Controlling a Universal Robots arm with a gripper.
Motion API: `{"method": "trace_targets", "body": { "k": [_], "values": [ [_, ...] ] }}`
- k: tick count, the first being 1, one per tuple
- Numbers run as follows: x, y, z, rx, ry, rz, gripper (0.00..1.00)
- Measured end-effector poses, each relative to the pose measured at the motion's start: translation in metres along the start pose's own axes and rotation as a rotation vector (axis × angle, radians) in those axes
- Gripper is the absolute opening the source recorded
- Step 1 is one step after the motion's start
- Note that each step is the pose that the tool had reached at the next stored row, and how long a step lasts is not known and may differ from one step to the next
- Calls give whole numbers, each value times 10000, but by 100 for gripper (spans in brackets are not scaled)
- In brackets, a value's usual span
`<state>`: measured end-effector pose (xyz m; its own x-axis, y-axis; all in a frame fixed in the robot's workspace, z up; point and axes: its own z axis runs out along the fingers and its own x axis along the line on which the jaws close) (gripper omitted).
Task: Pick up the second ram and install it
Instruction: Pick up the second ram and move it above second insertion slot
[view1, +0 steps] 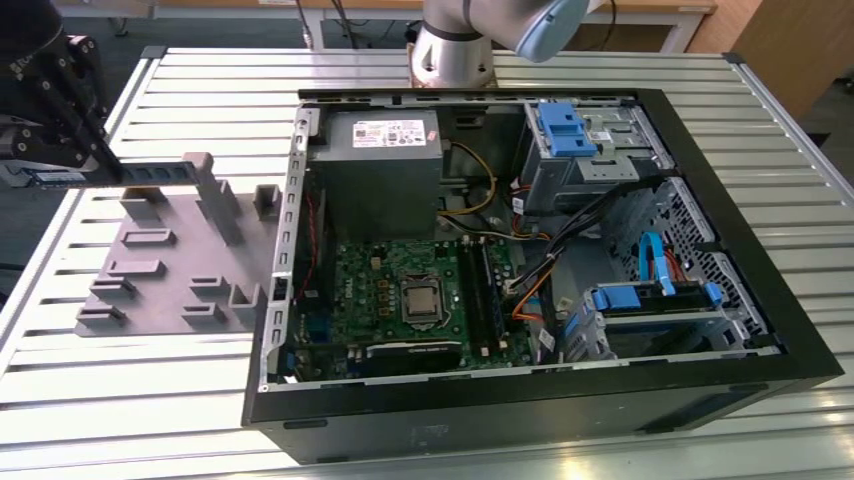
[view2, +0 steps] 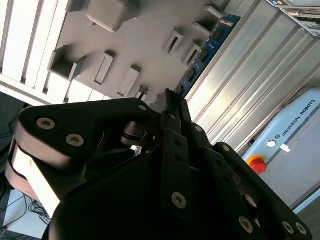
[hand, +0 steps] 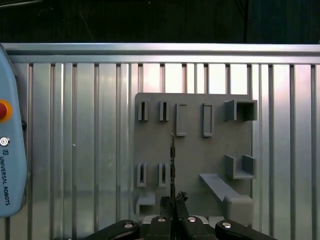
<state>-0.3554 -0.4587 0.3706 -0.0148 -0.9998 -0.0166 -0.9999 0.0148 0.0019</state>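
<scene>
I count one grey plastic holder tray (hand: 192, 155), one open black computer case (view1: 467, 412), and probably one slim circuit-board stick (view2: 207, 50).

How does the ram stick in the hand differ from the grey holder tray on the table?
The second ram is a slim blue board with black chips; the grey holder tray is a broad plain plate with raised pockets. The ram is gripped in the hand; the tray lies flat on the slatted table.

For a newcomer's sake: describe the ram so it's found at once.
Beside the open case, on the exterior view's left, lies a grey tray. Over it the gripper holds the ram: a thin board with black chips, unlike the tray's grey blocks.
</scene>
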Motion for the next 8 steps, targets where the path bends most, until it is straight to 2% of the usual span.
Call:
{"method": "trace_targets", "body": {
  "k": [8],
  "values": [
    [-1,-89,0,0,0,0,14]
  ]
}}
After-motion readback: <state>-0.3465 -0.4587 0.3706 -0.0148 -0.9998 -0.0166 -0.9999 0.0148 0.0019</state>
